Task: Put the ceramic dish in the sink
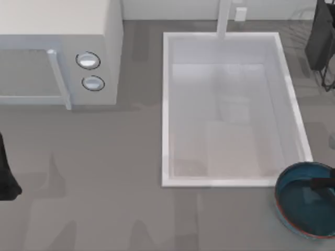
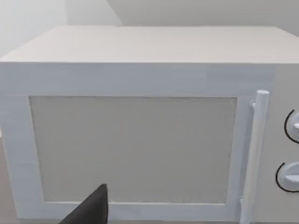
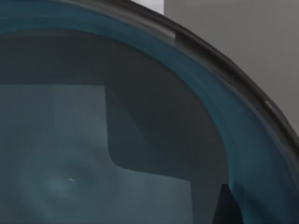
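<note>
The ceramic dish (image 1: pixel 305 206) is upright at the desk's front right corner, over the front right corner of the sink (image 1: pixel 166 104), its reddish-brown rim crossing the sink's raised white edge. Being round, the dish has no long axis; its open side faces up. The sink lies with its long axis running from the front of the desk to the back, the faucet post (image 1: pixel 224 18) at its back edge. The right gripper (image 1: pixel 323 183) reaches over the dish's inside near the right edge of the desk; whether it is open or closed cannot be told. In the right wrist view the dish's teal inner wall (image 3: pixel 219 116) curves close by. The left arm (image 1: pixel 6 172) is parked at the desk's left edge, facing the microwave (image 2: pixel 140 140) at the back left corner. No writing is readable on anything.
</note>
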Tool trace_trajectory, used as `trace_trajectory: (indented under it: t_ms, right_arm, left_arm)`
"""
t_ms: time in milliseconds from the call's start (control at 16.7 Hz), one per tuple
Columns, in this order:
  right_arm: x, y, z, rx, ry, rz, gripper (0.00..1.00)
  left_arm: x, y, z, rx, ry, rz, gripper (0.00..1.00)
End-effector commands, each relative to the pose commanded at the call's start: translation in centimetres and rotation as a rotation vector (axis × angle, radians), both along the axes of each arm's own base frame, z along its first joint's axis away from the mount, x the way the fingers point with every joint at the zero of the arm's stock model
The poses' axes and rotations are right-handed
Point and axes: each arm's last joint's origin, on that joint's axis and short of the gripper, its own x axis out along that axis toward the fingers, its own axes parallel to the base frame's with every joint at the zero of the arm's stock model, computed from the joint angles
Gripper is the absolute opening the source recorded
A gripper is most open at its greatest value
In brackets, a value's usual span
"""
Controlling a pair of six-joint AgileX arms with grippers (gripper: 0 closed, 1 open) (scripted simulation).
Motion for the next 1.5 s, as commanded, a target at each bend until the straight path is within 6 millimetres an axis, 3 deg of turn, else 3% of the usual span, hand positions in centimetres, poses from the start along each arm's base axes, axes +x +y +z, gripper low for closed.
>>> trace_trajectory:
  t_ms: [360, 480, 720, 1140, 1500]
  right_arm:
    - [0.0, 0.0, 0.1, 0.003, -0.002, -0.001, 0.0]
    - [0.4, 0.1, 1.0, 0.004, -0.005, -0.002, 0.0]
    - [1.4, 0.2, 5.4, 0.003, 0.003, -0.006, 0.0]
    - [0.2, 0.1, 14.4, 0.002, 0.008, -0.002, 0.0]
    - [0.0, 0.1, 14.9, 0.003, 0.002, 0.0, 0.0]
  left_arm:
    - [0.0, 0.0, 0.0, 0.0, 0.0, 0.0, 1.0]
    - [0.0, 0.0, 0.0, 0.0, 0.0, 0.0, 1.0]
    - [0.0, 0.0, 0.0, 0.0, 0.0, 0.0, 1.0]
    - [0.0, 0.0, 0.0, 0.0, 0.0, 0.0, 1.0]
    - [0.0, 0.0, 0.0, 0.0, 0.0, 0.0, 1.0]
